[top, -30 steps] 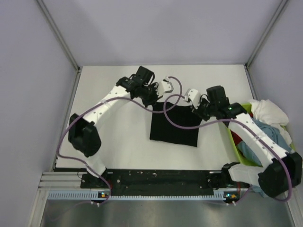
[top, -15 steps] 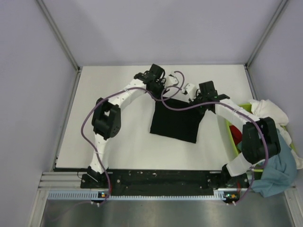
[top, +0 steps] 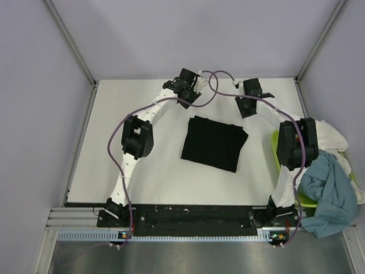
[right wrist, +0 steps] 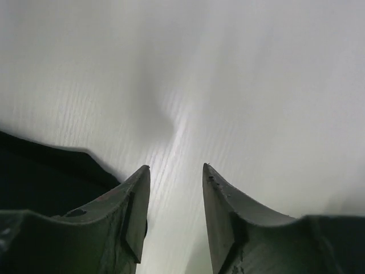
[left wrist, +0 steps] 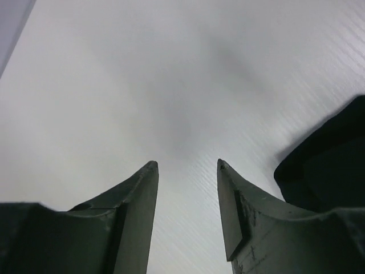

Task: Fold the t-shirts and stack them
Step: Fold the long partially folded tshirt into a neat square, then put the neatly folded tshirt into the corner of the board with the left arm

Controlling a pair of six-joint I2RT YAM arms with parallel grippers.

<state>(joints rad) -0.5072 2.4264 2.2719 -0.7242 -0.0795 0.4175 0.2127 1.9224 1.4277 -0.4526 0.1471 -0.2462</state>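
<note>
Robot's left gripper and right gripper hover empty, fingers slightly parted, beyond one folded black shirt; other shirts wait in basket.

No writing, label, brand, number or sign can be read in any view. The folded black cloth t-shirt at the middle of the flat white bench shows plain, unprinted fabric, and any other marking is too small to make out.
</note>
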